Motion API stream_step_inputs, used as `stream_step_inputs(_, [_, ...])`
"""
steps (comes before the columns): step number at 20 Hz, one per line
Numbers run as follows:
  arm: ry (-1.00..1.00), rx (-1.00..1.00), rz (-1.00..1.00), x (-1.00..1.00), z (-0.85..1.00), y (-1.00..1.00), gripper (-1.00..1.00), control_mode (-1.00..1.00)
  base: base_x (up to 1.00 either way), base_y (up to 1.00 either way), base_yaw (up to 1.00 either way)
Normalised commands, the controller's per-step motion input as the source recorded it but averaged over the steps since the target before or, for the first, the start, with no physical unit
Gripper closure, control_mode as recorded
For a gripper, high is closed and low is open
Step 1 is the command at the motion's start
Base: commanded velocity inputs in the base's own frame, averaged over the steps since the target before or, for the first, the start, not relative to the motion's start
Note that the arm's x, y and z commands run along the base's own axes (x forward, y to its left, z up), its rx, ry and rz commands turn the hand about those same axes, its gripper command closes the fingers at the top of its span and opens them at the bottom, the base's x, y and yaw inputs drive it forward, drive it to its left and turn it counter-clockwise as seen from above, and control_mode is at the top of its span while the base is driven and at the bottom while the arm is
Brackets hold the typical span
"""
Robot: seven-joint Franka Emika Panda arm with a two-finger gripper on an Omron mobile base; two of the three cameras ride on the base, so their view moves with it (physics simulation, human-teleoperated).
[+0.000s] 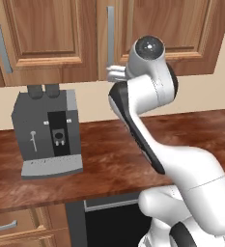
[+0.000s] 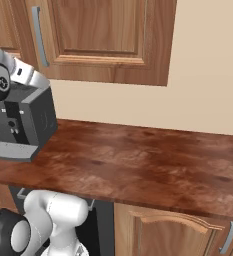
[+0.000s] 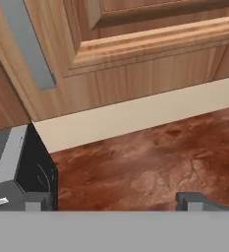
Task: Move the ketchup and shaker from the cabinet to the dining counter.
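1 coffee machine (image 1: pixel 49 132) below closed cabinet (image 1: pixel 51 38).

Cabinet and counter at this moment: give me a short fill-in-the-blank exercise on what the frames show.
1. The cabinet doors are all ____.
2. The grey coffee machine stands on the wood-grain ____.
3. In the hand view, the end effector has its tips spread wide, so it is ____.
4. The cabinet handle in the hand view is a silver ____.

Missing words: closed; counter; open; bar
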Motion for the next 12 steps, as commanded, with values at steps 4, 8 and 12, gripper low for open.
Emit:
stream_step_inputs(4, [-0.19,-0.06,0.00,0.00,0.39,0.19,-1.00,-1.00,0.00,0.00,0.00])
stream_step_inputs(8, [-0.08,0.00,0.00,0.03,0.41,0.21,-1.00,-1.00,0.00,0.00,0.00])
stream_step_inputs(12, [-0.01,0.00,0.00,0.08,0.35,0.23,-1.00,-1.00,0.00,0.00,0.00])
